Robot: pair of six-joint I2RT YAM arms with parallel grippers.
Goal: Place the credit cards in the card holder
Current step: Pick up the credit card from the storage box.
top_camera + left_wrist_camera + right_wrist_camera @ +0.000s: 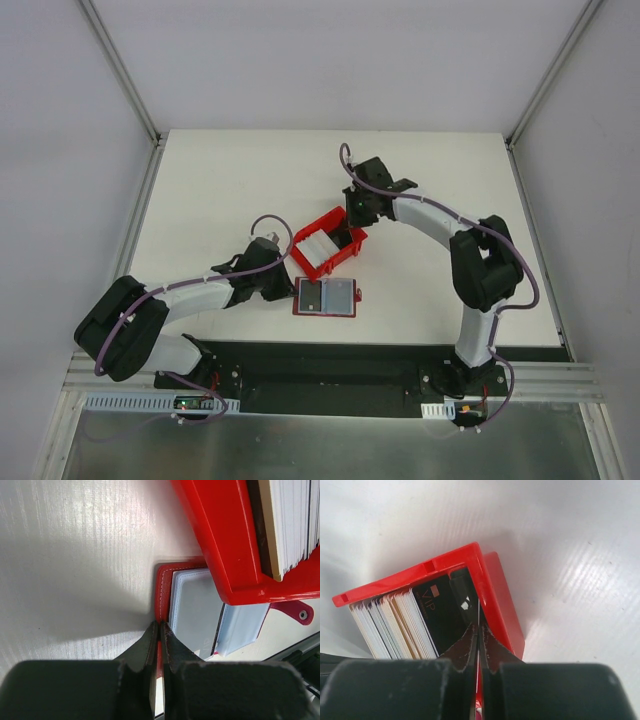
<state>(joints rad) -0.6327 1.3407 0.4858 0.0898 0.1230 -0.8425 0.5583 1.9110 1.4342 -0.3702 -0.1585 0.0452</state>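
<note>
The card holder [326,297] lies open on the table, a red wallet with pale blue-grey pockets [195,610] facing up. My left gripper [160,626] is shut on its red left edge. Just behind it, the credit cards [322,244] stand on edge in a red bin [347,243]. My right gripper [478,627] reaches into the bin's right end and is shut on one thin card seen edge-on, next to the bin wall [495,595]. A black VIP card [442,615] and a whitish stack [390,625] stand left of it.
The bin's corner [225,545] overhangs the wallet's far edge in the left wrist view. The wallet's closing tab [296,612] points right. The white table [220,190] has walls on three sides, and a black base strip [330,360] runs along the near edge.
</note>
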